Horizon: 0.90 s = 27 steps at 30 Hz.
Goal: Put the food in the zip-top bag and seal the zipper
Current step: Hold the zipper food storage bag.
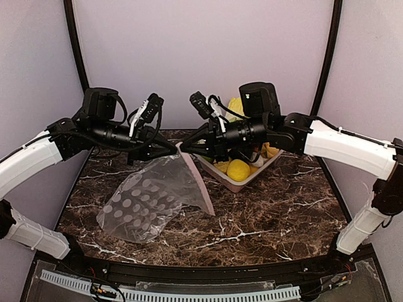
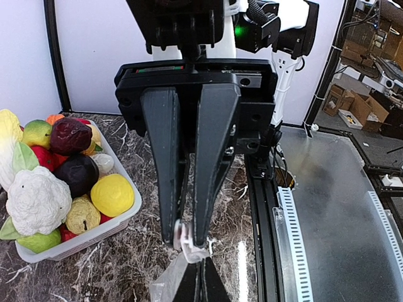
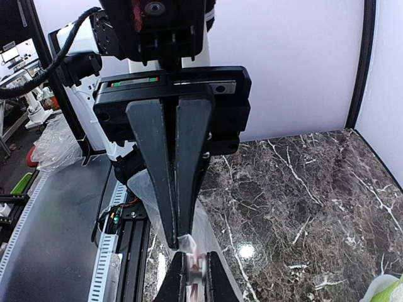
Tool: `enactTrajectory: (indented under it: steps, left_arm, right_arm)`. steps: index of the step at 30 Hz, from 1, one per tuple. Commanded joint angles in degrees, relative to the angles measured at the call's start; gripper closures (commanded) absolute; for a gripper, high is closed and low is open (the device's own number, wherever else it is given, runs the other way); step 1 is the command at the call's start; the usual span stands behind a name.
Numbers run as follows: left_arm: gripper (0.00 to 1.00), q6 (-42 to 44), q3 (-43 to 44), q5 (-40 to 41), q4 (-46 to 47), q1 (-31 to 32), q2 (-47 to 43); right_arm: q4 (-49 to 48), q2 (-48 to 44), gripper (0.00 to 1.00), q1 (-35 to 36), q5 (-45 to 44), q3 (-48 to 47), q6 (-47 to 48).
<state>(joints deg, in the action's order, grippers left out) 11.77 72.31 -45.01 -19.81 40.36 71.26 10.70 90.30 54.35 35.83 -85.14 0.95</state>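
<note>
Pinching the zipper (image 1: 200, 182) from both sides: left gripper (image 2: 187, 242) and right gripper (image 3: 182, 240) are narrow, each clamped on the strip, tips almost meeting. Bag (image 1: 141, 201) trails down to the table, apparently empty. Food (image 1: 238, 169) sits in the tray (image 1: 236, 186) beside it. We judge the lips should be parted slowly and evenly. No writing is readable.

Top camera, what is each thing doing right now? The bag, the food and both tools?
bag: empty, top corner lifted, rest lying on the table.
zipper: cannot tell if sealed.
left tool: shut on the bag's edge.
right tool: shut on the bag's edge.
food: piled in the tray, none in the bag.
</note>
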Motion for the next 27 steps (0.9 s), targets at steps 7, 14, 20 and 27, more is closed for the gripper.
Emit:
enactTrajectory:
  steps: [7,14,20,27]
  left_arm:
    - [0.99,-1.82,-2.24,0.41,4.48,-0.19,-0.64]
    - [0.99,-2.91,-4.35,3.04,7.70,-0.59,-2.97]
    - [0.99,-3.99,-5.24,3.04,9.32,-1.31,-4.27]
    - [0.99,-4.04,-5.25,3.88,9.25,-1.58,-4.34]
  right_arm:
    - [0.40,-0.53,1.00,-0.42,-0.17,0.48,-0.34]
    - [0.22,-0.92,1.00,-0.47,-1.24,1.75,-0.74]
    - [-0.36,-1.34,1.00,-0.47,-1.64,2.97,-0.95]
    - [-1.87,-1.71,1.00,-0.47,-1.14,4.25,-3.27]
